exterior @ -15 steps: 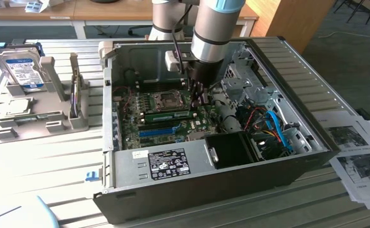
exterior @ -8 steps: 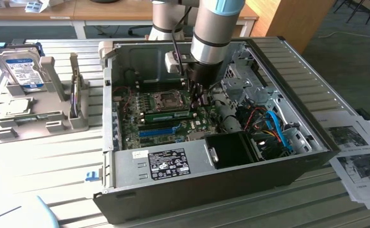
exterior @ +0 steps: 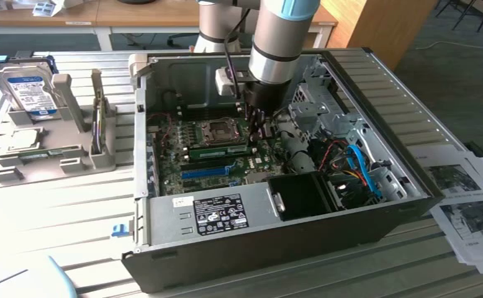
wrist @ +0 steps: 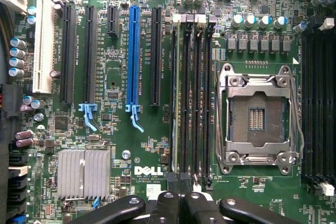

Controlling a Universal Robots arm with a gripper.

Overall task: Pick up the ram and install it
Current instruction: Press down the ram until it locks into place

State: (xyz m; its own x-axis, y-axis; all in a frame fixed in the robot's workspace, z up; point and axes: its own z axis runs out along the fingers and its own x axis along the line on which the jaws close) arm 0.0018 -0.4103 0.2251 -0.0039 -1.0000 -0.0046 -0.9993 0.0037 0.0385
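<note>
The hand, closed, seems to pinch the ram's top edge over the motherboard's slots; light, stiff, fragile, best held by its edges.

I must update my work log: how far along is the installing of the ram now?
Done: the thin green circuit-board ram stick stands among the black memory slots beside the silver processor socket. In hand: the shut end effector is right over the stick's end; gripping or pressing, I cannot tell. Left: full seating is not confirmed.
</note>
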